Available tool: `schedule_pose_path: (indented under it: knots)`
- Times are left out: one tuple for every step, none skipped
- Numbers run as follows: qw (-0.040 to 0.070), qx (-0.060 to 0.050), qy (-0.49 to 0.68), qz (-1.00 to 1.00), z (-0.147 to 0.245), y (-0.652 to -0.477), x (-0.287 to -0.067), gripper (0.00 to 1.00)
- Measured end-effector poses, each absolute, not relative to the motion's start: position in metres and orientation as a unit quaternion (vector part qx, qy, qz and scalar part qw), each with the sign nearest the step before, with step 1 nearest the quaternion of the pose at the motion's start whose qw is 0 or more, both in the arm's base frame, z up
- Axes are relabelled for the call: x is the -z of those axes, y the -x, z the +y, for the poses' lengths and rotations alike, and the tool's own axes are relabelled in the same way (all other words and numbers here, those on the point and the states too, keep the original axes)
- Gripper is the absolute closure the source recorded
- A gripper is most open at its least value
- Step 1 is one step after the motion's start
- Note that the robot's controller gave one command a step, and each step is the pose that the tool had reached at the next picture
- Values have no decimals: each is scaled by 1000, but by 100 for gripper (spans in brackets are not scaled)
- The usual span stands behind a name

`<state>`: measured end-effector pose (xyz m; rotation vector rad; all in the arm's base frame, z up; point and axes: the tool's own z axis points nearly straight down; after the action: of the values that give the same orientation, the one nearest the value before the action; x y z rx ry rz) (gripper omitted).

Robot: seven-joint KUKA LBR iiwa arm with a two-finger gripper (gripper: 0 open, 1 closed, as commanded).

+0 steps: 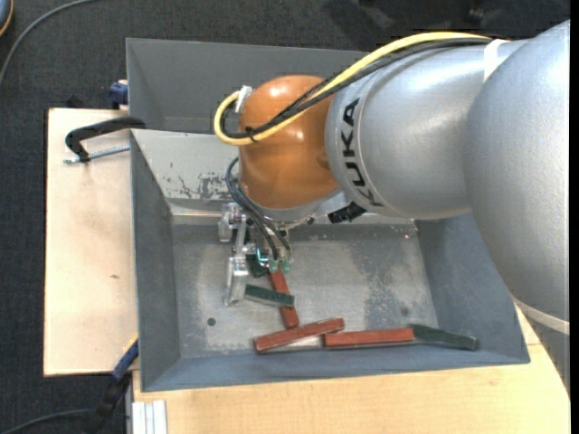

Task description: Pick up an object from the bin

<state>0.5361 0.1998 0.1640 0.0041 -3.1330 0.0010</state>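
1. Five loose things lie on the floor of the grey bin point(380, 269): three red-brown sticks and two dark green bars.
2. The gripper point(246, 283) hangs below the arm's orange cover point(280, 143), low over the left half of the floor and closer to the far wall than to the near one. Whether it is spread or pressed together I cannot tell.
3. The short green bar point(269, 292) lies just beside the gripper's tip, on its right. Its long axis runs roughly left to right, with the right end dipping a little toward the near wall. It lies across the short red stick point(288, 307).
4. That short red stick runs from under the gripper toward the near wall, slanting slightly right.
5. Two long red sticks lie along the near wall, almost end to end. The left one point(298, 334) has its right end angled slightly away from the wall, and the right one point(369, 337) is nearly parallel to the wall.
6. The second green bar point(445, 337) lies at the right stick's far end, close to the near right corner, with its long axis along the near wall.
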Motion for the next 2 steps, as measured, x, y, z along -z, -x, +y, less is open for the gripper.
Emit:
schedule_pose_path:
  knots:
    - [-1, 1, 153, -988, 121, -534, -71, 0]
    - [1, 1, 234, -972, 126, -515, -101, 0]
